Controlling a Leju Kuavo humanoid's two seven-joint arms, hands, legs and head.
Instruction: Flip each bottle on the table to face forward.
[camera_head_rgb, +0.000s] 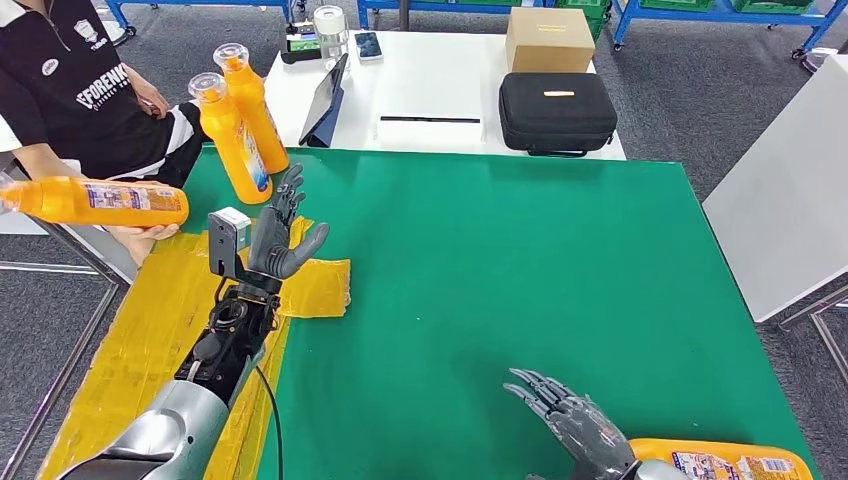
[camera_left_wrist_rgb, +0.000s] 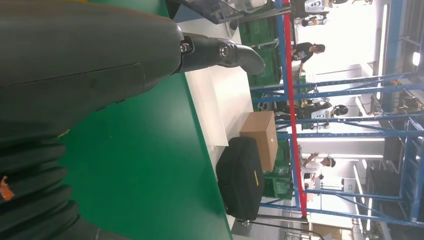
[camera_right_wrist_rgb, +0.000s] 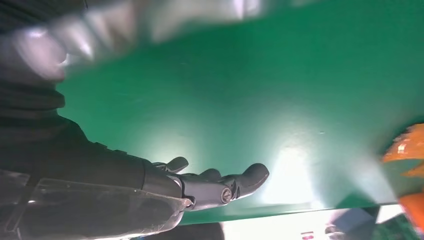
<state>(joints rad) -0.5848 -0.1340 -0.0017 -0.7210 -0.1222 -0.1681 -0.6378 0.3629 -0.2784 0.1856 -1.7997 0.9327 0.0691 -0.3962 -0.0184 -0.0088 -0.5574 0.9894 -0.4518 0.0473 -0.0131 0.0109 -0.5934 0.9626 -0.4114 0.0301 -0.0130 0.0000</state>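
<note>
From the head view, two orange bottles (camera_head_rgb: 238, 120) stand upright at the far left corner of the green table (camera_head_rgb: 520, 270), just beyond the left hand (camera_head_rgb: 280, 232), which is raised with its fingers spread and nothing in it. A third orange bottle (camera_head_rgb: 100, 201) lies level in a person's hand (camera_head_rgb: 145, 235) off the table's left edge, its long axis running left to right, close beside the left arm and well apart from the right. A fourth bottle (camera_head_rgb: 725, 462) lies on its side at the near right corner, long axis also left to right, touching or just behind the right hand (camera_head_rgb: 575, 420), whose fingers are apart and empty. So the left hand is the nearer one for the standing pair and the offered bottle, the right for the lying one. Yellow tape (camera_head_rgb: 150, 330) covers the near left of the table; a white table (camera_head_rgb: 440, 90) beyond carries a black case (camera_head_rgb: 556, 110) and a cardboard box (camera_head_rgb: 549, 38). In the left wrist view, a dark fingertip (camera_left_wrist_rgb: 240, 54) stretches out over the green surface, with the case and box past it and blue racking (camera_left_wrist_rgb: 350, 130) behind. In the right wrist view, the fingers (camera_right_wrist_rgb: 225, 182) are extended over bare green, orange bottle edges far beyond them.
</note>
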